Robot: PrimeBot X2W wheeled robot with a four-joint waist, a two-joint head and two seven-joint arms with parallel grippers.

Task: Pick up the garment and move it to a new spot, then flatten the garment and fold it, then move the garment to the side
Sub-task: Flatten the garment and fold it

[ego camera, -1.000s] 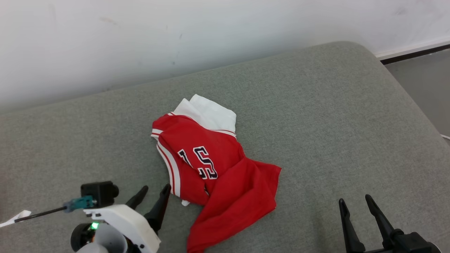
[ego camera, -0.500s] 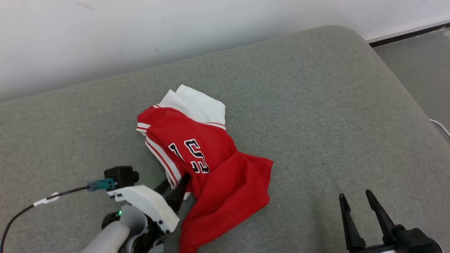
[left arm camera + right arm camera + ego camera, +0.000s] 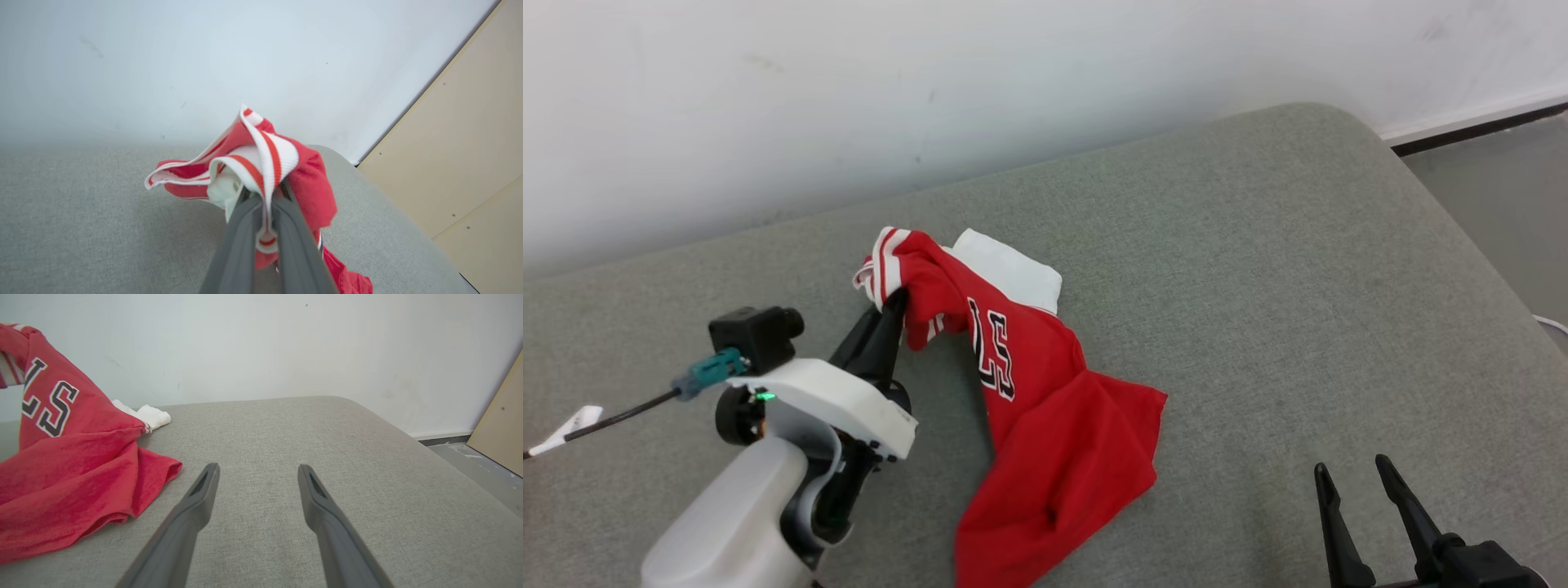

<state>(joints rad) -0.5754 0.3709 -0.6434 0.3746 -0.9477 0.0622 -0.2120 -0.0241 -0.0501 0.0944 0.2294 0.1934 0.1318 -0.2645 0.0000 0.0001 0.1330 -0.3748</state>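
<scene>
So left claw (image 3: 896,304) is clamped on the striped hem (image 3: 267,163) of the red shirt (image 3: 1054,408), clearest in the left wrist view. Head view shows the rest draped mid-frame on the cushion (image 3: 1298,269), with the right claw (image 3: 1349,464) apart at lower right.
</scene>
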